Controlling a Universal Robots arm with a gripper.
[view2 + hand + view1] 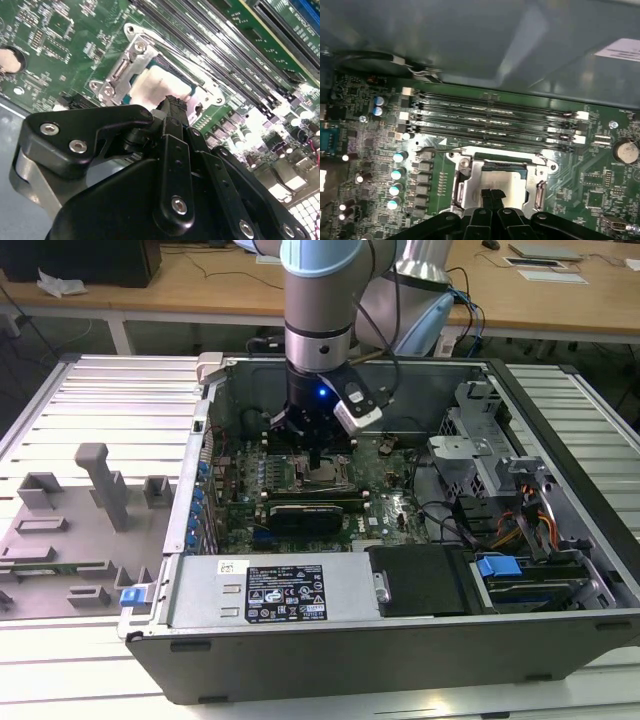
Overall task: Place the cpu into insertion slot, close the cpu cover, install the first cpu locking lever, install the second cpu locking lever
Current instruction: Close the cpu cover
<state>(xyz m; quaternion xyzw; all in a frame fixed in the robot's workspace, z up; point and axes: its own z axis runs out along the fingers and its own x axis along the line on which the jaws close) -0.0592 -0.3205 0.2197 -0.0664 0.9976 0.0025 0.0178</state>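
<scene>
Cpu [512,182] [157,85] square, no long axis. Seated flat in insertion slot [500,164], silvery-grey top up, glaring pale in both wrist views, edges parallel to memory slots [490,117]. Cpu cover [465,187], silvery frame, lies flat around it. Gripper [490,196] clenched, holding nothing, tips over cpu top; contact unclear. Green motherboard [590,195] sits in open case [300,635] on desk [100,400].

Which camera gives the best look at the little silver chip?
The first wrist view: it looks down on the cpu, its silvery top plain to see, with the gripper tips covering one part. The second wrist view shows it slanted, glaring, partly behind the gripper. The exterior view gives a small glimpse below the gripper.
</scene>
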